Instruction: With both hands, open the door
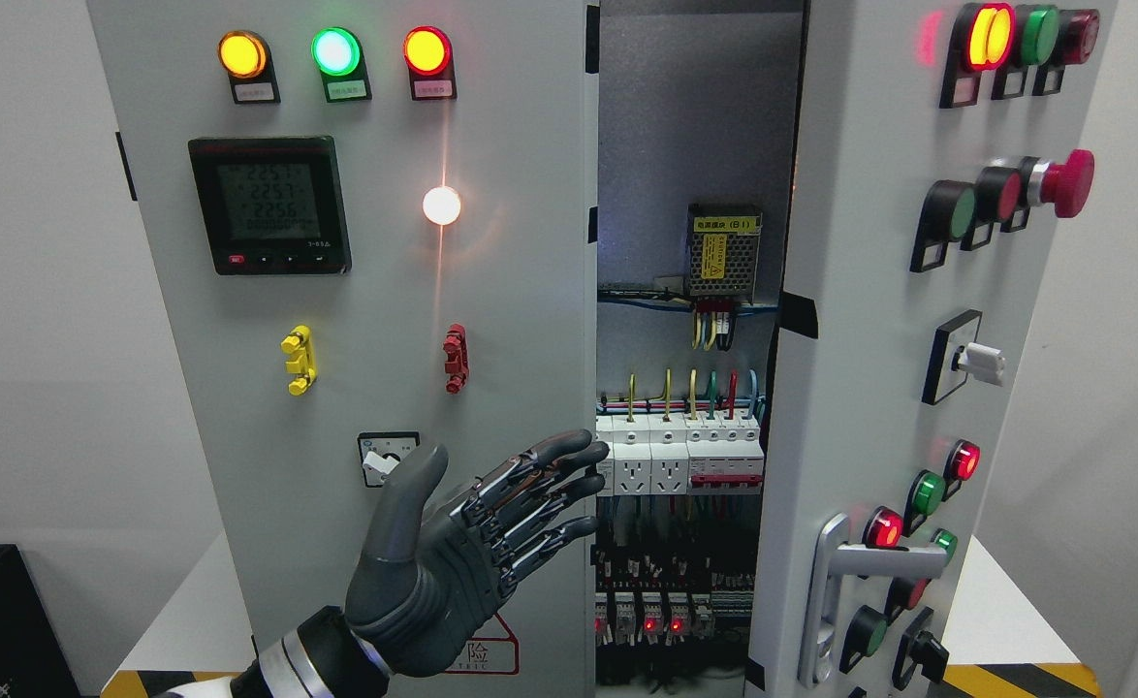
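A grey electrical cabinet has two doors. The right door [850, 407] is swung partly open, with a silver lever handle [855, 572] low on it. The left door [385, 291] stands nearly flush, and its free edge [590, 388] borders the gap. My left hand [491, 543] comes in from the lower left, palm up, with its fingers stretched out straight. The fingertips [593, 454] reach the left door's free edge at the gap; I cannot tell if they touch it. The hand holds nothing. My right hand is out of sight.
Inside the gap are breakers and sockets [676, 460], coloured wires and a power supply [722, 254]. The left door carries three lit lamps, a meter [270, 206] and a rotary switch [385, 458]. The right door bears several protruding buttons, including a red mushroom button [1063, 182].
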### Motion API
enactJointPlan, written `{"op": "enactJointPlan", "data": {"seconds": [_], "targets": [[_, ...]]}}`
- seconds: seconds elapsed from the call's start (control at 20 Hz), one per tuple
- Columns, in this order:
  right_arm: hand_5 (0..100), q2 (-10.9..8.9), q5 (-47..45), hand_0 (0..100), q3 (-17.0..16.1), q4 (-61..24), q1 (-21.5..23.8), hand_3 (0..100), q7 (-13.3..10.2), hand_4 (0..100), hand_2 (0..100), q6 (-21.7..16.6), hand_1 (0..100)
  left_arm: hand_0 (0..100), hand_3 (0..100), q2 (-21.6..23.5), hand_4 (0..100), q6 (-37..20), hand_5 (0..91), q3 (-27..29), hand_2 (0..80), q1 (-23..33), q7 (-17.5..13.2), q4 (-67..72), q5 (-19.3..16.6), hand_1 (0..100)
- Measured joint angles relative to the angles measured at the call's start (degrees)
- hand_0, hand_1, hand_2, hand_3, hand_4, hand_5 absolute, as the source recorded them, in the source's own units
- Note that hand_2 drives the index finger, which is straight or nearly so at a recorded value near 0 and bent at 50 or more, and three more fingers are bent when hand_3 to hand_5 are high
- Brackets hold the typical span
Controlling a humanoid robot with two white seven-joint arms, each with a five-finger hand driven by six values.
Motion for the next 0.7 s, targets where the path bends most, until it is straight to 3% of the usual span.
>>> {"op": "enactJointPlan", "data": {"seconds": [0.4,0.7], "targets": [[0,0.00,0.0,19,0.0,0.0,0.0,0,0.0,0,0,0.0,0,0,0,-2.0,0,3.5,0.0,-1.2,0.0,-8.1,0.2,0.5,5.5,0],[0,0.00,0.0,19,0.0,0.0,0.0,0,0.1,0,0,0.0,0,0,0,-5.0,0,3.9,0.0,-2.4,0.0,-13.0,0.2,3.0,7.2,0]]}}
